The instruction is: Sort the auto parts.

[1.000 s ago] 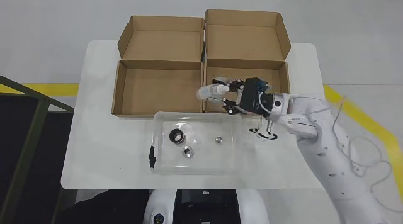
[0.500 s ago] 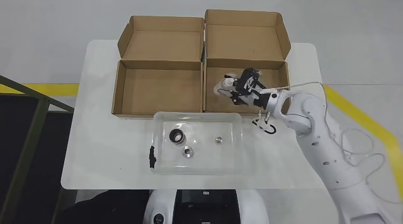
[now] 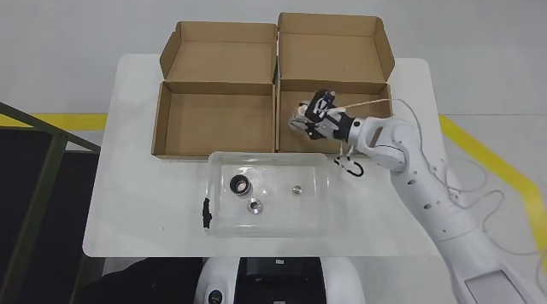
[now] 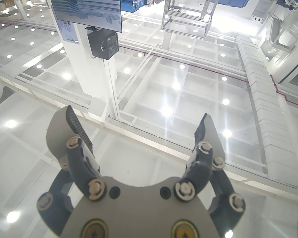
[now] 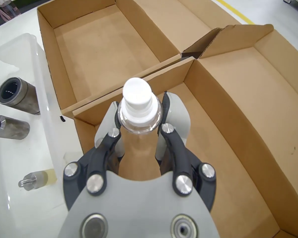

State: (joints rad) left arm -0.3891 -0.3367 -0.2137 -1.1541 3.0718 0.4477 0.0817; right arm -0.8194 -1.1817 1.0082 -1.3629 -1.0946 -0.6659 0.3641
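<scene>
My right gripper [image 3: 306, 121] [image 5: 141, 105] is shut on a clear bottle with a white cap [image 3: 299, 118] [image 5: 138, 95]. It holds the bottle over the near left part of the right cardboard box [image 3: 374, 101] [image 5: 238, 105]. The left cardboard box [image 3: 214, 125] [image 5: 101, 48] stands beside it with a bare floor. In the clear plastic tray [image 3: 215, 164] [image 5: 5, 154] lie a dark bearing sleeve [image 3: 240, 186] [image 5: 17, 95], a grey metal cylinder [image 3: 255, 208] [image 5: 10, 127] and a small pin part [image 3: 297, 190] [image 5: 33, 180]. My left gripper [image 4: 139, 121] is open, holds nothing and points up at a ceiling.
Both boxes have their lids folded back toward the table's far edge. A small black piece [image 3: 206, 212] sits at the tray's left end. A black hook-shaped cable loop hangs from my right arm.
My right gripper has carried the bottle from the divider between the boxes further into the right box and turned, its arm swinging toward the table's far side.
</scene>
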